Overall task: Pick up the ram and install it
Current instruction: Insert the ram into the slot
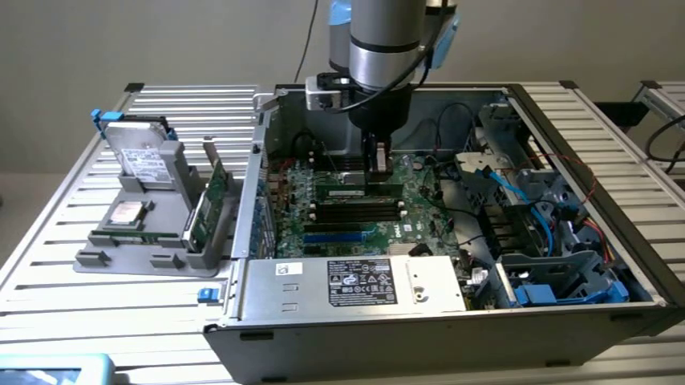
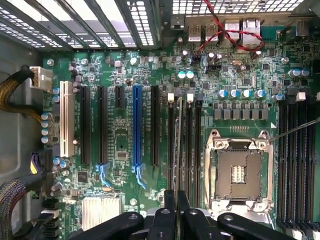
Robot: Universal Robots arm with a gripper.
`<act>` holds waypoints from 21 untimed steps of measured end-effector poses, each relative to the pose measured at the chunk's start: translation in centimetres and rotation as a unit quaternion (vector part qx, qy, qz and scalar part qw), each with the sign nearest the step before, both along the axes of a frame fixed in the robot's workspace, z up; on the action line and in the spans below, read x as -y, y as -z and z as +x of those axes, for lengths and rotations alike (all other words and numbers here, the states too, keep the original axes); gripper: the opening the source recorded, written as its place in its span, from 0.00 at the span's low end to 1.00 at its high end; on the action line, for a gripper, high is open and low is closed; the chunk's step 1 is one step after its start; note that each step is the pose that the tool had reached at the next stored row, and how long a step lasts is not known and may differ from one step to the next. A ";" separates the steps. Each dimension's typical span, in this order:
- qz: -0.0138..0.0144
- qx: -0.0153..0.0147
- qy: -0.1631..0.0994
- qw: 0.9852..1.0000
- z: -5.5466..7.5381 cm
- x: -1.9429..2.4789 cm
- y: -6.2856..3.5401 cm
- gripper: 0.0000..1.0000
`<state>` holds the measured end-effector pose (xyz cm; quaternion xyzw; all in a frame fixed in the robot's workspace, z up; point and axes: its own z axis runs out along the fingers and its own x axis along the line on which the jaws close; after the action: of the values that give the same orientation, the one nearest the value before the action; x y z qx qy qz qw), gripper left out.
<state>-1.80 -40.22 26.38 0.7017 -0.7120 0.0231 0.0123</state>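
Nearest, in the exterior view, a slatted metal table [image 1: 128, 321] was seen carrying an open computer case [image 1: 428, 337], with a labelled power supply [image 1: 358, 282] mounted at its near end. Towards the exterior view's left, a grey holder [image 1: 139, 257] was set on the table just beside the case; a hard drive [image 1: 139, 156] and a green expansion card [image 1: 217, 192] were stood in it. Beyond the power supply, the green motherboard [image 1: 287, 233] was laid flat in the case. The ram [image 1: 348, 191] was stood on edge over the black memory slots, with the gripper [image 1: 377, 170] lowered onto its upper edge. In the wrist view, the gripper [image 2: 176, 192] was shown nearly closed, with the ram [image 2: 178, 145] clamped edge-on between its black fingers [image 2: 169, 200]. The ram was aligned between a long blue slot [image 2: 136, 125] and the bare CPU socket [image 2: 239, 172]. Whether it was fully seated could not be told. Farthest off, red and black twisted wires [image 2: 225, 30] were run near the rear ports.
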 end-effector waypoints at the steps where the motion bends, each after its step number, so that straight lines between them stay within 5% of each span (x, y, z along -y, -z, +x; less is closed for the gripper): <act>1: 0.000 0.000 0.000 1.000 0.0 0.06 0.04 0.13; 21: -0.007 0.000 -0.005 1.000 0.1 0.12 1.44 0.13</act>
<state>-1.73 -40.35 24.94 0.7049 -0.7085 0.0277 0.0174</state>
